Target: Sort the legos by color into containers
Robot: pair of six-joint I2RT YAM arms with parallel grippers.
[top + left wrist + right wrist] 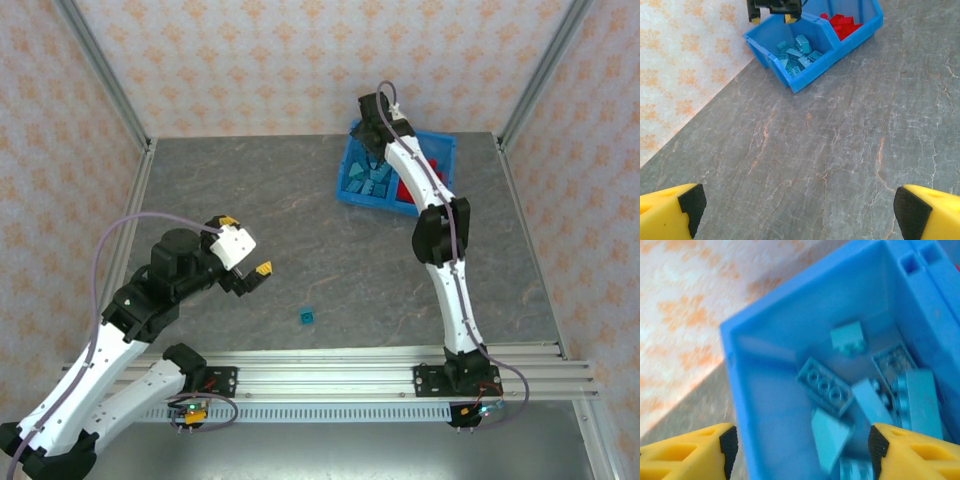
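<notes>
Bright, even light; right-wrist blur.

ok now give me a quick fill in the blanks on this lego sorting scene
1. The loose lego on the table is ___ in colour.
2. The right gripper, jaws apart, hangs over the bin's teal legos; the other compartment holds ___ legos.
3. The left gripper's jaws stand ___.

Missing words: teal; red; open.
</notes>
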